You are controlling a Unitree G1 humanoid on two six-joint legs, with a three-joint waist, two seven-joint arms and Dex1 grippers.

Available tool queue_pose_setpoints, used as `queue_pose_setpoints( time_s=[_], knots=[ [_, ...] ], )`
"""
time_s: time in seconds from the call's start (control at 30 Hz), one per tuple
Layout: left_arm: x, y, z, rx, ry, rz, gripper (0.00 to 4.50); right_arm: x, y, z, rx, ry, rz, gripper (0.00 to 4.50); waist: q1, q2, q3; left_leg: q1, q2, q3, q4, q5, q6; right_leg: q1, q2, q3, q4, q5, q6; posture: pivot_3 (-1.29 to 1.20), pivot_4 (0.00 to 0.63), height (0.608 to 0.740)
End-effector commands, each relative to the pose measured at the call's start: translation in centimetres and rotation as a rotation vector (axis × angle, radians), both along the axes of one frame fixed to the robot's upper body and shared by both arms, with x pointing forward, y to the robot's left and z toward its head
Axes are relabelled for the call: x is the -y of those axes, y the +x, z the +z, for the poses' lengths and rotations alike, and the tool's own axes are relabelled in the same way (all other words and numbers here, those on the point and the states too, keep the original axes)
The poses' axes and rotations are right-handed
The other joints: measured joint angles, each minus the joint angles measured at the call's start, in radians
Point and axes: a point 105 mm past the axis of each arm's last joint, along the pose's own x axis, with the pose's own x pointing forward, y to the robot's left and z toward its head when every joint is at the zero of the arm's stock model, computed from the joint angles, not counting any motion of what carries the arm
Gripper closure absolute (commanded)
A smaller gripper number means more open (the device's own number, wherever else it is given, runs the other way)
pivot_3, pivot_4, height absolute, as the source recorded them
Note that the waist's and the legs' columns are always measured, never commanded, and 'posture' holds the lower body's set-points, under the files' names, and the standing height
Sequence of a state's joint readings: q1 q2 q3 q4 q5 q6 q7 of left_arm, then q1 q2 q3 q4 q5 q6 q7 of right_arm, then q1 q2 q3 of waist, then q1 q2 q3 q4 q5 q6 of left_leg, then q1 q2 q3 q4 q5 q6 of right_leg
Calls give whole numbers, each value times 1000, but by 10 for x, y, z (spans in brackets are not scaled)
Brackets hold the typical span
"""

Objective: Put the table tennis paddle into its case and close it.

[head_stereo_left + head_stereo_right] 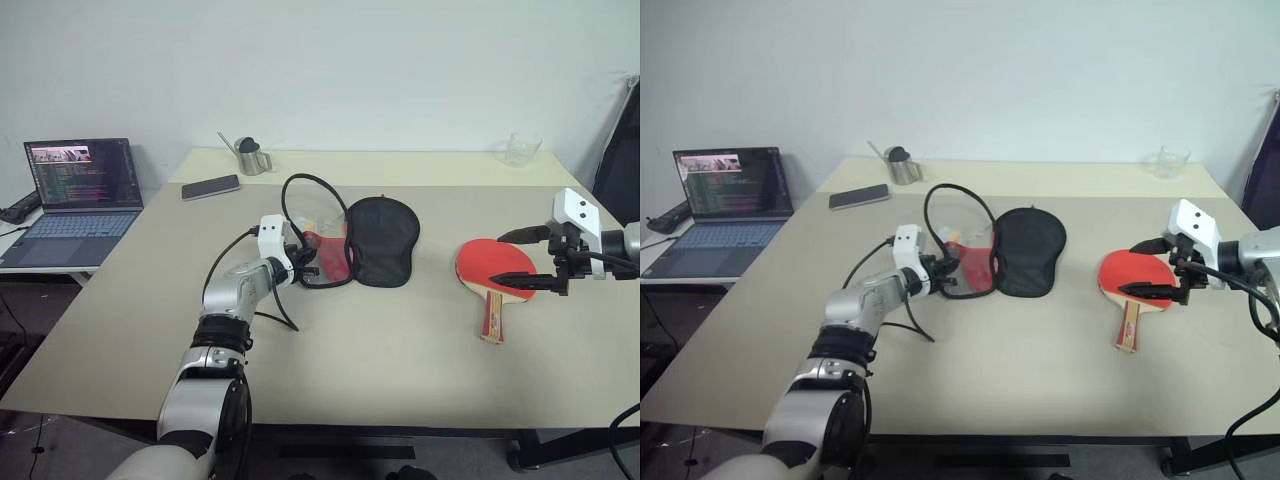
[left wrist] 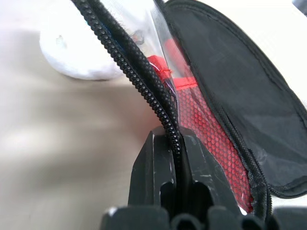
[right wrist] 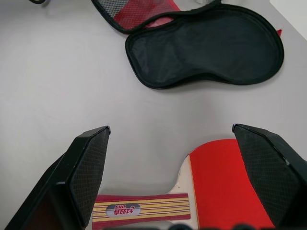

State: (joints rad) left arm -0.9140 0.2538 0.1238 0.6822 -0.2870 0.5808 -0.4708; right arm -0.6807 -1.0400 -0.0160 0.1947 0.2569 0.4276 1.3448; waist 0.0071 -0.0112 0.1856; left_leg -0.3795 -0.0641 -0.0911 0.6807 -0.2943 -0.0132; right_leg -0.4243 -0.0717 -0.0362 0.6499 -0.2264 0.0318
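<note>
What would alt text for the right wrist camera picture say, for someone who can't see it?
Two wide-open black gripper fingers frame a table tennis paddle lying flat on a pale table, its red face and striped wooden handle between them. Beyond it lies the case, unzipped, its black lining facing up.

Red-faced paddle (image 1: 495, 266) with striped red-and-wood handle; black-lined case (image 1: 381, 240) with red mesh panel.
</note>
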Motion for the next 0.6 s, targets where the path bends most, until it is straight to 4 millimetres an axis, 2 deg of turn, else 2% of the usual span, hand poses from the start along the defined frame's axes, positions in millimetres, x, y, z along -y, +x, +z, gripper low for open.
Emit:
queue_pose_setpoints(
  time_s=[0.03,0.3,0.53,0.6],
  knots=[
    [-2,2,15,46,25,-24,4479,-1,-3,11,51,-8,13,0,-1,0,0,0,0,0,0,0,0,0,0,0,0,0,0,0,150,740],
    [-12,-2,14,52,54,-6,4479,-2,-4,8,49,-4,8,0,-1,0,0,0,0,0,0,0,0,0,0,0,0,0,0,0,150,740],
    [-1,-6,15,58,49,-37,4479,-5,-2,7,47,-2,15,0,-1,0,0,0,0,0,0,0,0,0,0,0,0,0,0,0,150,740],
    [-2,-6,15,59,49,-30,3953,-6,-2,6,46,-2,18,0,-1,0,0,0,0,0,0,0,0,0,0,0,0,0,0,0,150,740]
  ],
)
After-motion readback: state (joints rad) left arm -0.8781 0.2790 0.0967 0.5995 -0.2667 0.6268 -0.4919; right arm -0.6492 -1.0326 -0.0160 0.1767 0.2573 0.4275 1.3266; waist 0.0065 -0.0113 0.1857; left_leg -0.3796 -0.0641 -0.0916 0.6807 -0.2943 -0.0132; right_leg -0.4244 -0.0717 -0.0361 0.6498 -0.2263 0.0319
